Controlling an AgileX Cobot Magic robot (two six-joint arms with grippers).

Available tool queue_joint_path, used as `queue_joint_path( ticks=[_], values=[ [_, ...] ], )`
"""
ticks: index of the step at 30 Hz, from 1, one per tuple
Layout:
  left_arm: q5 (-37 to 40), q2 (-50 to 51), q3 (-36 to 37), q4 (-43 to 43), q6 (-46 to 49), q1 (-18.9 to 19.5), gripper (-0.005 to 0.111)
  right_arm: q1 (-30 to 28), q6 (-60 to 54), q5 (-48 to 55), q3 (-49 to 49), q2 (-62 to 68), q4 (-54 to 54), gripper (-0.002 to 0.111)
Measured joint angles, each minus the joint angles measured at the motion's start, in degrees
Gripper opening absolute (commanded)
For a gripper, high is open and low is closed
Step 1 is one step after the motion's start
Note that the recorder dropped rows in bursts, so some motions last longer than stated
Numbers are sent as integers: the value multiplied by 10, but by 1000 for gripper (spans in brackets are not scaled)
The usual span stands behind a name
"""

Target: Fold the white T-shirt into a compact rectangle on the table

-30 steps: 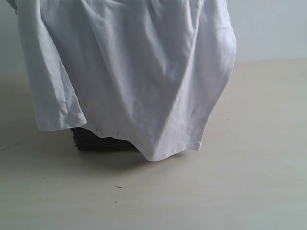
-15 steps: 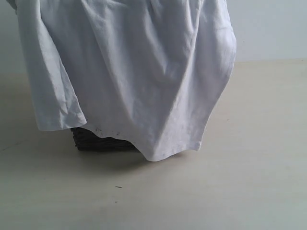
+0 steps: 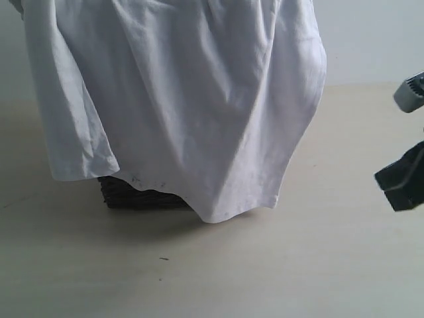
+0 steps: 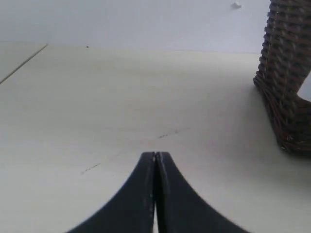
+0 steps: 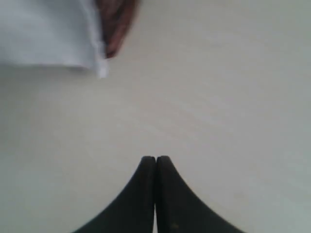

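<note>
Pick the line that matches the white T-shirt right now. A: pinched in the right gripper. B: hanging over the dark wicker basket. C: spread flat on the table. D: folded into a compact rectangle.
B: the white T-shirt hangs in loose folds over the dark wicker basket, with only the basket's base showing under the hem, on the table.

Left end effector (image 4: 155,156): fingers pressed together. Right end effector (image 5: 155,159): same; right arm (image 3: 405,180) at exterior view's edge.
</note>
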Motion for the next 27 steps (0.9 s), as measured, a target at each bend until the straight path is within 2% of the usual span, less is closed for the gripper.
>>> queue_joint_path(
  ticks=[1,2,4,6,9,10,12,13,15,27],
  values=[
    [0,0,0,0,0,0,0,0,-72,32,-9,0,41,0],
    [0,0,0,0,0,0,0,0,-231,92,-19,0,120,0],
    [0,0,0,0,0,0,0,0,-317,112,-24,0,186,2],
    [0,0,0,0,0,0,0,0,-396,114,-25,1,272,12],
    [0,0,0,0,0,0,0,0,-460,121,-34,7,364,41],
    [0,0,0,0,0,0,0,0,-471,126,-38,13,377,58],
    [0,0,0,0,0,0,0,0,-481,138,-50,33,398,79],
    [0,0,0,0,0,0,0,0,-484,145,-56,43,406,86],
    [0,0,0,0,0,0,0,0,-487,152,-63,59,426,87],
    [0,0,0,0,0,0,0,0,-489,156,-75,167,635,80]
  ],
)
